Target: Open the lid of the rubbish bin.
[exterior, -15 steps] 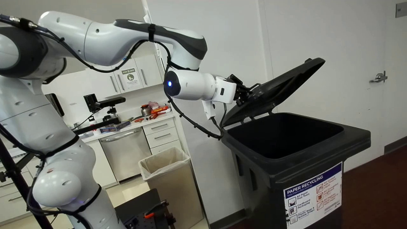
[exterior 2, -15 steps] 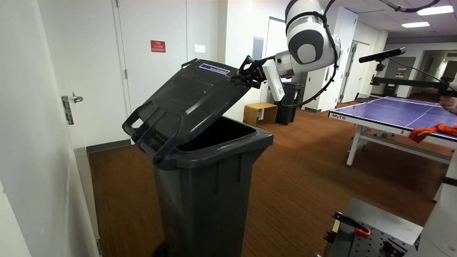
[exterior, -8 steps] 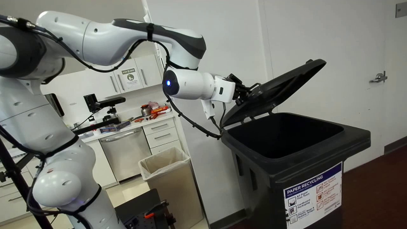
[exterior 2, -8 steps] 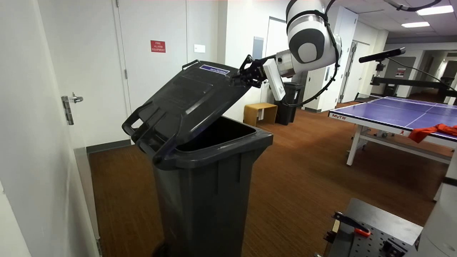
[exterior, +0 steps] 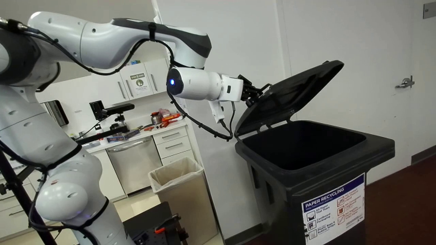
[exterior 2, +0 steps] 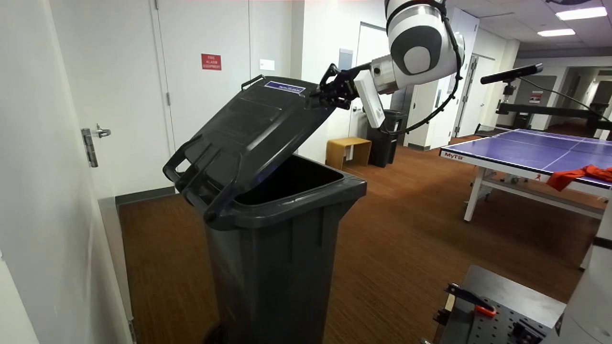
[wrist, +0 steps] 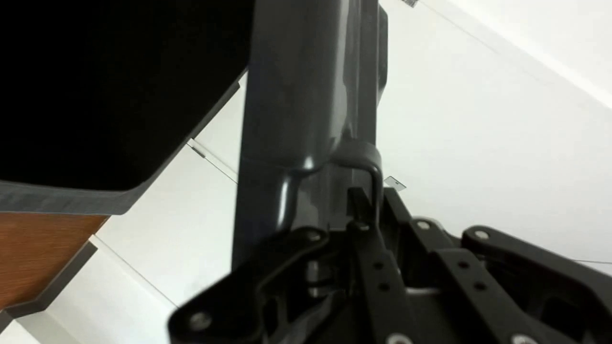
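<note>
The black lid (exterior: 293, 95) of the rubbish bin (exterior: 279, 197) is tilted up on its hinges, partly open. Its bluish-white label (exterior 2: 286, 87) shows on top in an exterior view; the lid also shows there (exterior 2: 239, 131). The bin's dark mouth is uncovered, and a white-and-blue sticker (exterior: 335, 208) is on its front. My gripper (exterior: 261, 93) is at the lid's raised free edge in both exterior views. In the wrist view the lid's thin loop handle (wrist: 375, 179) passes between the two fingers (wrist: 377, 203), which are closed around it. The bin body also shows (exterior 2: 277, 272).
A beige open bin (exterior: 192, 197) with a white liner stands beside the wall near the arm. A white door (exterior 2: 114, 71) and wall are close behind the black bin. A purple ping-pong table (exterior 2: 530, 150) and another black bin (exterior 2: 385, 138) stand farther off.
The arm and gripper have drawn back and slightly up. The lid has tilted up a little more with the gripper. The bin has shifted very slightly. The gripper stays on the handle.
</note>
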`<state>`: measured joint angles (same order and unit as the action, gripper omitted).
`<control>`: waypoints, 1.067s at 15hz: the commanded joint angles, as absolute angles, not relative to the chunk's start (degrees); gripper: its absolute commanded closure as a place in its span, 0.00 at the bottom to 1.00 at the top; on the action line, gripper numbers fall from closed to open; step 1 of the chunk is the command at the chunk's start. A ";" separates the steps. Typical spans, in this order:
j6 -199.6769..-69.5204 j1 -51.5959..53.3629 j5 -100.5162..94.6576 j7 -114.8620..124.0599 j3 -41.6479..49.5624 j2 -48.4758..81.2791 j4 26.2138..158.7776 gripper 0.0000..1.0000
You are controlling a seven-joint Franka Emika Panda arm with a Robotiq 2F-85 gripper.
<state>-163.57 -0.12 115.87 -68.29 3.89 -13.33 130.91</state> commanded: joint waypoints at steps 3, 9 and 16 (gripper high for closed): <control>-164.68 1.48 116.14 -68.56 0.87 -15.13 124.79 0.97; -169.74 2.51 112.19 -67.64 -2.62 -8.65 116.92 0.97; -172.82 4.09 99.60 -58.04 -4.35 -1.10 109.90 0.97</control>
<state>-174.05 2.94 103.68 -63.73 -3.51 -8.17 117.78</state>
